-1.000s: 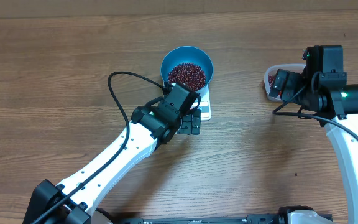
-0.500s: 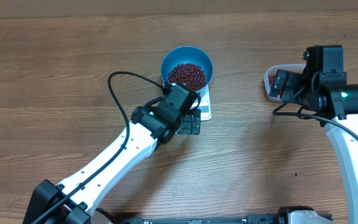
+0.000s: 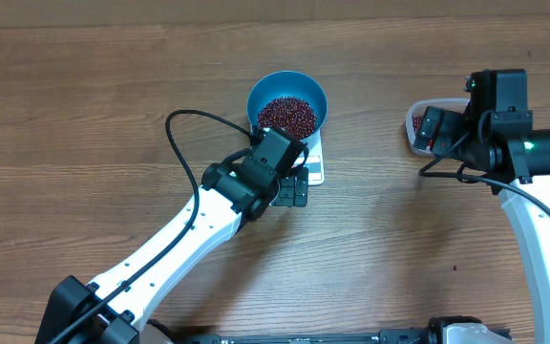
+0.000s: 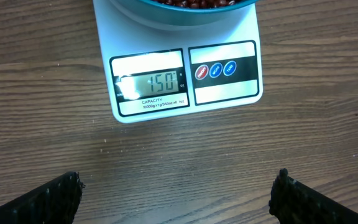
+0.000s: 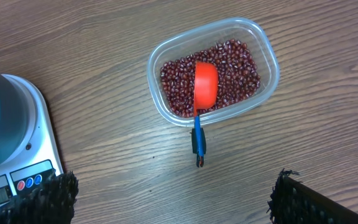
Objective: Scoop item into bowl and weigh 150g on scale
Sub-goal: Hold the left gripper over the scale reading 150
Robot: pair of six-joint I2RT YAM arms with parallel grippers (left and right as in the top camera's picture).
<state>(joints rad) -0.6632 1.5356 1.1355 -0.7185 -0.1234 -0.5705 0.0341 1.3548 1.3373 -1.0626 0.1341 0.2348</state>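
We see both grippers spread wide and holding nothing. The left gripper (image 4: 178, 196) hangs over the wooden table (image 3: 84, 115) just on the near side of the scale (image 4: 107, 37), and the right gripper (image 5: 176, 196) hangs on the near side of the clear tub (image 5: 154, 81). The blue bowl (image 3: 306, 86) sits on the scale with beans (image 3: 287, 116) heaped inside, and the display reads 150. Well apart to the right, the tub holds more beans, and a red scoop (image 5: 205, 84) lies on them with its blue handle poking out over the near rim.

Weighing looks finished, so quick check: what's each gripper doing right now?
Left gripper: open, holding nothing.
Right gripper: open, holding nothing.
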